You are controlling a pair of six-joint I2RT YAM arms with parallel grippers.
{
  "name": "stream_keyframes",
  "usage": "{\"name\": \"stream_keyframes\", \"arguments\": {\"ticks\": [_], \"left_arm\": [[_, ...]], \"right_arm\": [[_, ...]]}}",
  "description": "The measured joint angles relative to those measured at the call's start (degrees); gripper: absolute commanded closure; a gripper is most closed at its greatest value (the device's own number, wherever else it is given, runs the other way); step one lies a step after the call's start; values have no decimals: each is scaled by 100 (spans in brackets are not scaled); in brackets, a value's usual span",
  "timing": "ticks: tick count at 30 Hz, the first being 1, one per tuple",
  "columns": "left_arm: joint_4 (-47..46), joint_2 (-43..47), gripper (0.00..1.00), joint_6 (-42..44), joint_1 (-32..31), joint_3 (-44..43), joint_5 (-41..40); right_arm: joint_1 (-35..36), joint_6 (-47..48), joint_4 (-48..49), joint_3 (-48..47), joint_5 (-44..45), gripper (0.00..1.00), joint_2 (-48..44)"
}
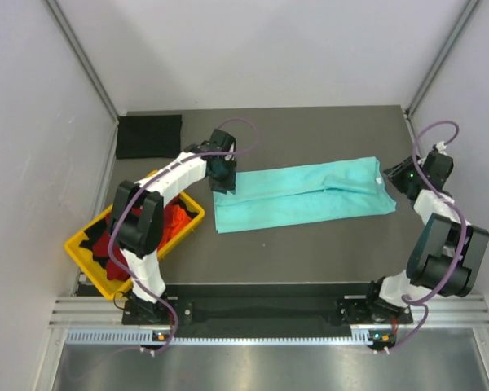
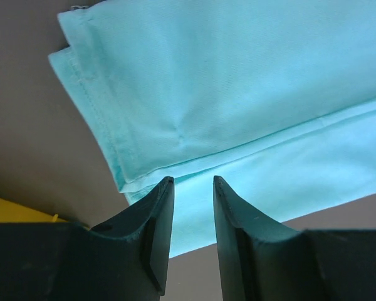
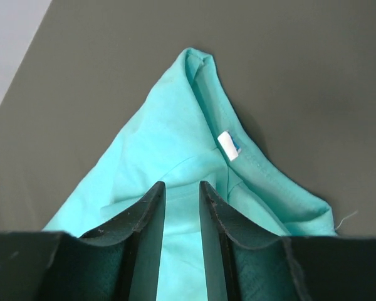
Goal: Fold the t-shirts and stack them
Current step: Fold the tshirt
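Observation:
The mint-teal t-shirt [image 1: 301, 195] lies folded lengthwise into a long strip across the middle of the table. My left gripper [image 1: 224, 184] is open just over its left end, the hem edge below the jaws [image 2: 193, 183]. My right gripper [image 1: 398, 175] is open over its right end, the collar end, where the white neck label [image 3: 227, 145] shows beyond the jaws [image 3: 182, 185]. Neither holds cloth. A black t-shirt [image 1: 149, 135] lies folded at the back left. Red-orange cloth [image 1: 176, 218] and black cloth [image 1: 92, 244] lie bunched in the tray.
The yellow plastic tray [image 1: 83, 259] stands at the front left, under my left arm; a corner of it shows in the left wrist view [image 2: 12, 210]. Grey walls close in the table on the left, back and right. A metal rail runs along the near edge.

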State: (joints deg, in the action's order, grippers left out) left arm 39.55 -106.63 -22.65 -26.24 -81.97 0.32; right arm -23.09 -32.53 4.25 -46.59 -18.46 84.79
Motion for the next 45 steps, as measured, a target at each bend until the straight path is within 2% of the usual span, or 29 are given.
{"name": "stream_keyframes", "arguments": {"ticks": [7,16,22,28,35,38,45], "left_arm": [[-57,-173,63,-20,0,-31,280],[-59,-769,63,-186,0,46,-337],[-48,-778,64,-345,-9,20,-468],[208,-772,62,-354,-7,-227,-498],[223,-212,61,-225,0,-442,59],[210,72,61,-173,0,-439,221],[131,282,61,-144,24,-114,509]], "right_arm": [[503,138,-664,-129,133,74,140],[758,205,-857,-155,492,76,984],[756,286,-839,-98,603,75,944],[815,400,-1259,-205,734,74,664],[1519,393,-1408,-616,787,73,520],[1906,407,-1355,-802,758,70,546],[2249,723,-1123,-1506,501,70,1270]]}}
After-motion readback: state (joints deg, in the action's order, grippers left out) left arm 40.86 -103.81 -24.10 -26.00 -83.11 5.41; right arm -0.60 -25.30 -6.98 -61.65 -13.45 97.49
